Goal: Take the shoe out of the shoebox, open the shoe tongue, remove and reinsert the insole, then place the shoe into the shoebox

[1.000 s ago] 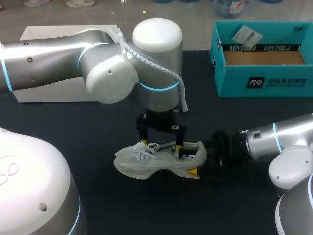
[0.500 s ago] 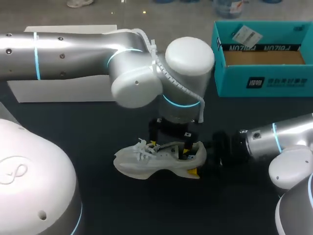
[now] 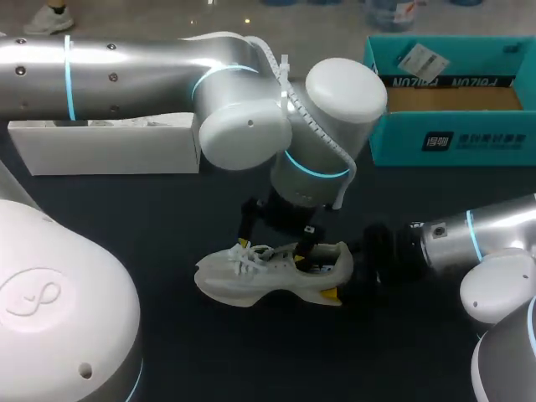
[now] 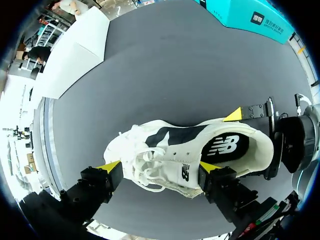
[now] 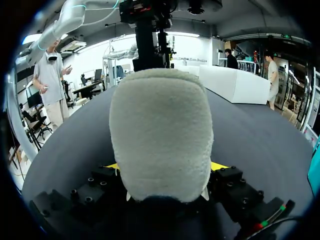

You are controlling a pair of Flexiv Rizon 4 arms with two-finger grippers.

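Our right gripper (image 5: 165,167) is pinching the heel of the white shoe (image 3: 260,276), one yellow tip on each side. The shoe sits upright on the dark table (image 3: 167,218). Right above it, our left gripper (image 4: 159,166) is spread wide with the laces and tongue between its fingers; can't tell if they touch. The teal shoebox (image 3: 452,138) stands open, well beyond.

White shoe (image 3: 251,280) upright, outside teal shoebox (image 3: 452,138)
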